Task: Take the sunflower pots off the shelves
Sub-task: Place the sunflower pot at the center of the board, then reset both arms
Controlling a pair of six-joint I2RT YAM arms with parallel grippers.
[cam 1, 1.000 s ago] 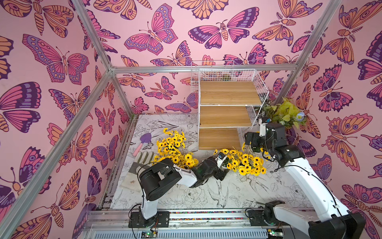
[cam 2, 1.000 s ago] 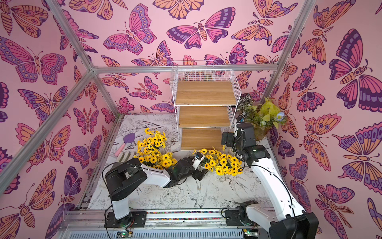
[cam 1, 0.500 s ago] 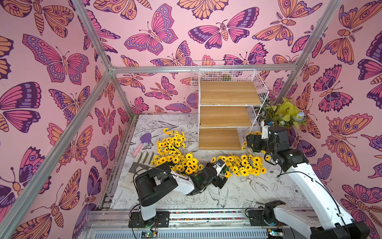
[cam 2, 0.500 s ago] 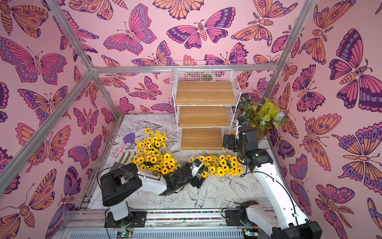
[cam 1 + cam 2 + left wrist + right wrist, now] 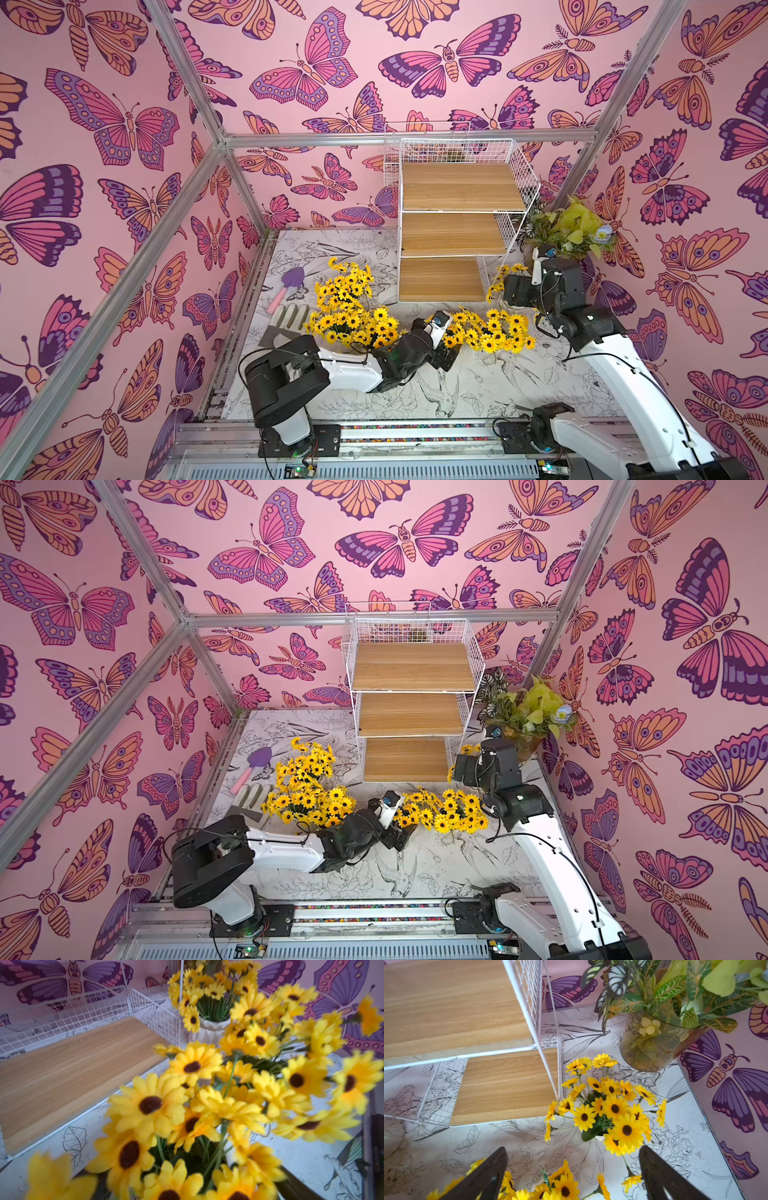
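The shelves have three bare wooden boards in both top views. Sunflower pots stand on the table: a cluster to the left of the rack, a bunch in front of it, and one pot by the rack's lower right corner. My left gripper is low beside the front bunch and open. One dark finger shows past the blooms, clear of the white pot between the fingers. My right gripper hangs open above the corner pot, holding nothing.
A large glass pot of yellow-green foliage stands right of the rack, close to the right arm. A purple trowel and grey-green pieces lie at the table's left. Pink walls close in on three sides.
My left gripper rose a little beside the front bunch and opened slightly wider. The right gripper has hardly shifted.
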